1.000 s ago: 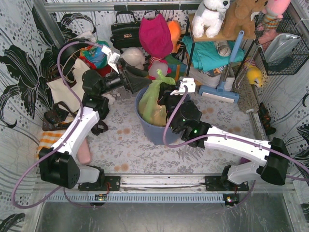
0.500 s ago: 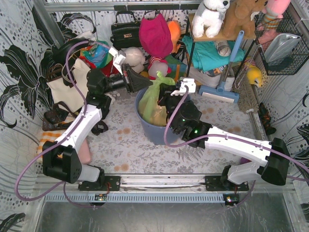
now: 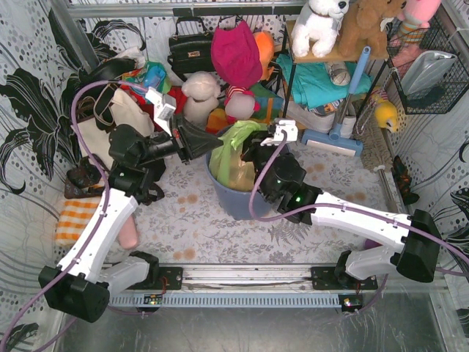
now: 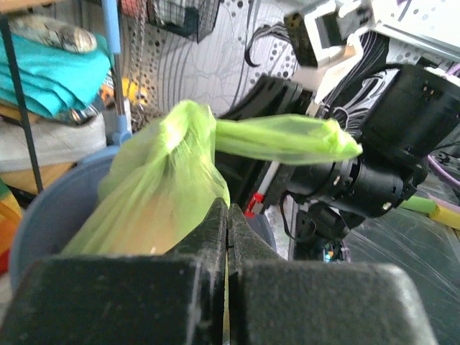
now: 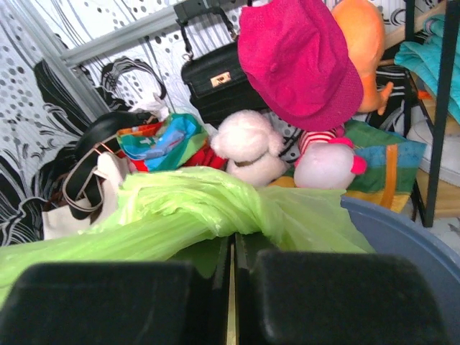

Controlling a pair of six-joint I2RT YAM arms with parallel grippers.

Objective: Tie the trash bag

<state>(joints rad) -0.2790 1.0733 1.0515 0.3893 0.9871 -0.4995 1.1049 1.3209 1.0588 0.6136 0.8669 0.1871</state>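
Two pincers: left pincer (image 3: 214, 139) and right pincer (image 3: 253, 149), both clamped shut, only the right one on the thin translucent light-green plastic trash bag (image 3: 233, 158).
Bag location: in the round blue-grey bin (image 3: 236, 204) on the patterned surface (image 3: 183, 220), between the arms; its top stands above the rim.
Top view only: the arms meet over the bin from opposite sides; tan contents show through the film.
Left wrist only: fingers (image 4: 208, 244) pressed together in front of the green film; a twisted tail of bag runs right, across the other arm's black wrist.
Right wrist only: bag bunched over closed fingers (image 5: 287, 302); behind it a black leather handbag (image 5: 215, 79), magenta fabric hat (image 5: 298, 61) and white plush toy (image 5: 248, 144).
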